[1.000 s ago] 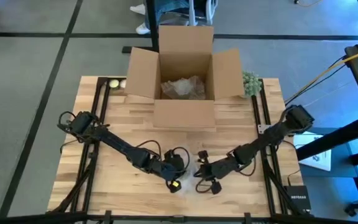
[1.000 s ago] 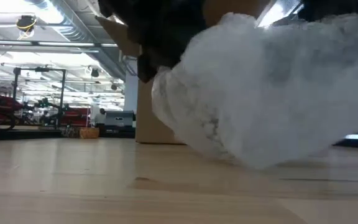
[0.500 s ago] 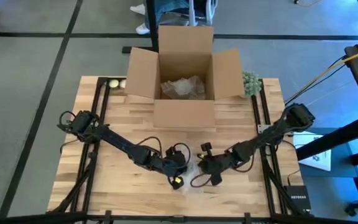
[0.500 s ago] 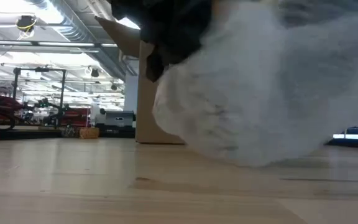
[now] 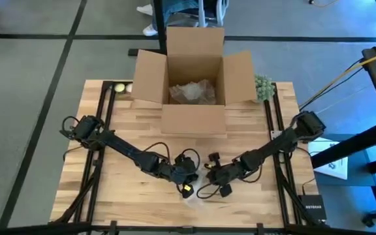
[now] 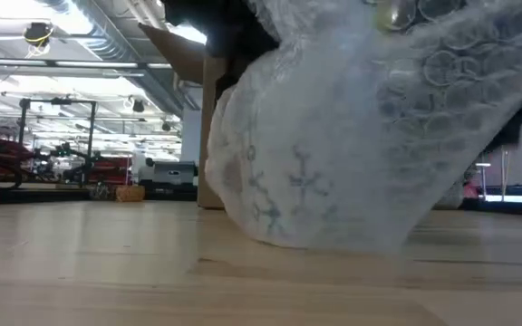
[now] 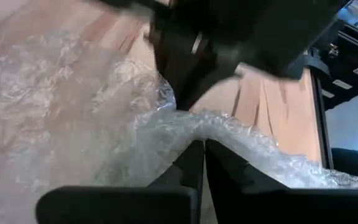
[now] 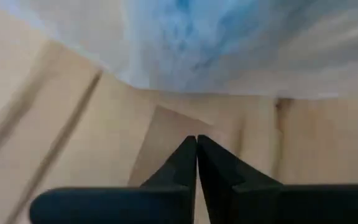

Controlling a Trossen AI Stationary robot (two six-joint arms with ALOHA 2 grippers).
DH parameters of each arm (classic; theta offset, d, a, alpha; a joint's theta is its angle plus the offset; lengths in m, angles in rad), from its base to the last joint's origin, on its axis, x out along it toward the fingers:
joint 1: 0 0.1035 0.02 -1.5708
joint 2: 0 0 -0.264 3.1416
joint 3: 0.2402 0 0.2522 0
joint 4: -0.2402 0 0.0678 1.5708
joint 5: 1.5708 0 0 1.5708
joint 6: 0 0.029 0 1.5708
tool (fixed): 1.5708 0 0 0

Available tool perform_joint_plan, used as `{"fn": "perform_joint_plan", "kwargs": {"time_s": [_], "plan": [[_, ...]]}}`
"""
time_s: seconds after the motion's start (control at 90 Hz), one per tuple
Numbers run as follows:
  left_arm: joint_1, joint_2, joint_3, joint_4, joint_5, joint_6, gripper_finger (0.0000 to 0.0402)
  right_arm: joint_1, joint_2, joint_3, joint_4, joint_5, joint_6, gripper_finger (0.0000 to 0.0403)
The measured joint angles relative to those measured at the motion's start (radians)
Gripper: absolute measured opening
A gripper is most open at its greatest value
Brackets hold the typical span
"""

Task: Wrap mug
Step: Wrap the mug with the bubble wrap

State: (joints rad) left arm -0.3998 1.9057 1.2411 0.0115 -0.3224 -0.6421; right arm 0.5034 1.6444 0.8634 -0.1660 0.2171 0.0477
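Shifted since the earlier frames: both grippers have drawn closer together at the table's near edge, and the bubble wrap now hangs steeper in the low view, its bubbles plainly visible.

Item, near: bubble wrap, clear sheet, bunched between the two grippers, its lower end touching the wooden table. Mug's snowflake pattern discernible through the wrap.

Item: left gripper, near the table's front centre, fingers pressed together with a fold of wrap pinched between them, per the left wrist view.

Item: right gripper, just beside the left one, fingers closed flat against each other with nothing seen between them; wrap lies ahead of them, over the tabletop.

Item, middle: bare planks between the grippers and the box.

Item, far: cardboard box, flaps open, at the table's far edge, crumpled clear material inside. Green bunch beside its right flap. Two pale balls at the far left corner.
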Motion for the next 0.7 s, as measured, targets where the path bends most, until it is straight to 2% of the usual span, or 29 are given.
{"fn": "perform_joint_plan", "kwargs": {"time_s": [0.089, 0.267, 0.389, 0.511, 0.7], "plan": [[-0.001, 0.0, 0.0, -0.003, -0.014, 0.021, 0.0, 0.0, -0.051, 0.053, -0.069, 0.003, 0.0, 0.0001], [0.0, 0.0, -0.005, 0.002, -0.027, 0.027, 0.0, 0.0, -0.082, 0.122, 0.018, 0.005, -0.065, 0.0001], [0.0, 0.0, -0.005, 0.003, -0.028, 0.024, 0.0, -0.001, -0.036, 0.115, 0.145, 0.001, -0.093, 0.0001], [0.0, 0.0, -0.005, 0.004, -0.029, 0.025, 0.0, -0.008, 0.037, 0.113, 0.152, 0.002, -0.1, 0.0001], [-0.006, -0.024, 0.017, -0.043, -0.023, 0.047, 0.0, -0.005, 0.07, 0.115, 0.166, 0.022, -0.071, 0.0001]]}}
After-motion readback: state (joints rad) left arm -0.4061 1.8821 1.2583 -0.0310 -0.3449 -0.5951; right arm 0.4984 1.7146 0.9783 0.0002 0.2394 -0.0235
